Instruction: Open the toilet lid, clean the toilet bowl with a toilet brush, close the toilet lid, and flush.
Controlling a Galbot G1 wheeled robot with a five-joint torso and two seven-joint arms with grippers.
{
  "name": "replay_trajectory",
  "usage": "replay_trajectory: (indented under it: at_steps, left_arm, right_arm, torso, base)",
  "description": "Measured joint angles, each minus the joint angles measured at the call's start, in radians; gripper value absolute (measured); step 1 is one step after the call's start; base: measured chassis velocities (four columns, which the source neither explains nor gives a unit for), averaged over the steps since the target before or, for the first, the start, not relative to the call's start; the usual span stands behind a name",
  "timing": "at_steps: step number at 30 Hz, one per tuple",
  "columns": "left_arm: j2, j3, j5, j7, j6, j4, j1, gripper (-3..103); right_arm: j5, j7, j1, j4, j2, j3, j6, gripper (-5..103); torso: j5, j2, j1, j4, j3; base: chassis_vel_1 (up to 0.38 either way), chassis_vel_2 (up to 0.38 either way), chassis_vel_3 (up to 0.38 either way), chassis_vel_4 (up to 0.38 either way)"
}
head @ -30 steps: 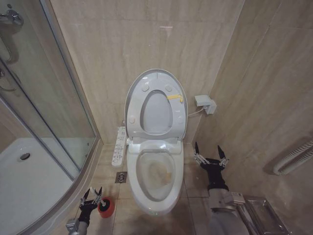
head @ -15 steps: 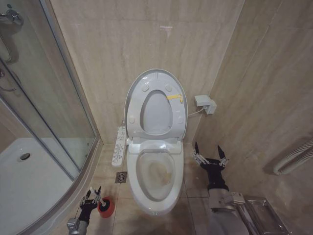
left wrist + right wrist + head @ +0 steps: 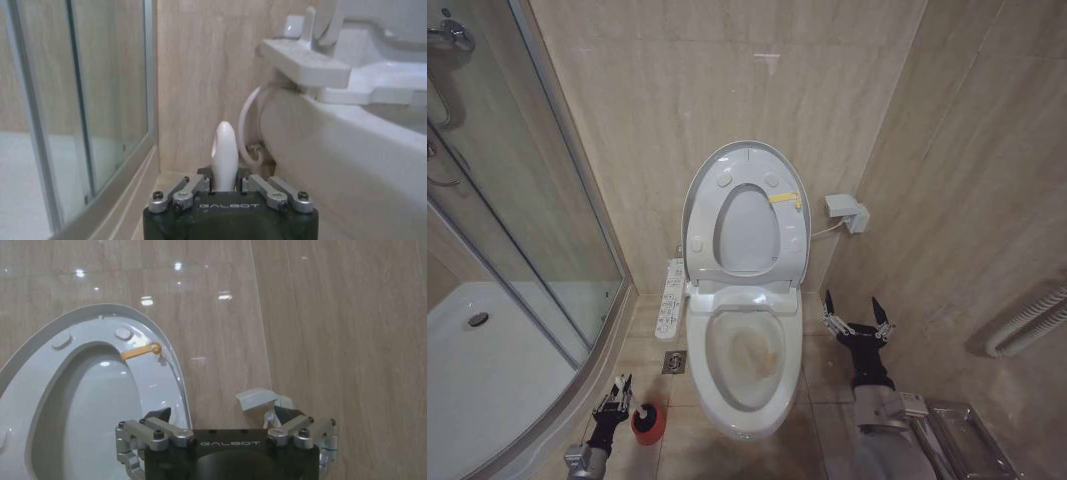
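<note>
Glass shower enclosure (image 3: 517,200) along left side of head view, white shower tray (image 3: 487,380) at lower left; beige tiled wall (image 3: 727,90) across the top and right. Toilet bowl (image 3: 749,340) at centre, slightly below middle, open to view, yellowish staining in the basin. Toilet lid (image 3: 745,160) upright against the wall at centre, seat ring (image 3: 749,262) raised with it, yellow sticker at its upper right; white control panel (image 3: 670,298) just left of the bowl. Lid also visible in right wrist view (image 3: 40,360), standing tall at left of frame. Opening step judged done. Right gripper (image 3: 856,318) at lower right of head view, beside the bowl and apart from it, jaws spread wide, nothing between them; idle. Left gripper (image 3: 615,400) at lower left of head view, low near the floor, just beside the red holder (image 3: 647,424). In left wrist view, jaws drawn in against the white handle of the toilet brush (image 3: 224,155), handle tip poking up at centre frame; grip looks seated. Bristle head apparently down in the holder, not visible. Brush not yet at the bowl. Judged stage: pickup of brush in hand; scrubbing, lid closing and flush all outstanding.
</note>
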Motion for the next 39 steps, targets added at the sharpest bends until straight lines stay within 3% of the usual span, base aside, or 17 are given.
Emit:
replay_trajectory:
  at_steps: [13, 23, 27, 39]
  left_arm:
    - [0.009, -0.025, 0.066, -0.035, -0.036, -0.135, 0.054, 21]
    - [0.013, -0.017, 0.070, -0.070, 0.015, -0.473, 0.179, 21]
    - [0.020, -0.021, 0.088, -0.105, 0.037, -0.652, 0.288, 21]
    - [0.039, -0.010, 0.115, -0.132, 0.062, -0.942, 0.430, 21]
  right_arm:
    - [0.000, 0.000, 0.000, 0.000, 0.000, 0.000, 0.000, 100]
    - [0.000, 0.000, 0.000, 0.000, 0.000, 0.000, 0.000, 100]
    - [0.000, 0.000, 0.000, 0.000, 0.000, 0.000, 0.000, 100]
    - [0.000, 0.000, 0.000, 0.000, 0.000, 0.000, 0.000, 100]
  torso:
    - [0.0002, 0.000, 0.000, 0.0000, 0.000]
    - [0.0002, 0.000, 0.000, 0.0001, 0.000]
    - [0.0003, 0.000, 0.000, 0.0002, 0.000]
    - [0.0001, 0.000, 0.000, 0.0000, 0.000]
  base:
    - [0.000, 0.000, 0.000, 0.000]
    - [0.000, 0.000, 0.000, 0.000]
    - [0.000, 0.000, 0.000, 0.000]
    - [0.000, 0.000, 0.000, 0.000]
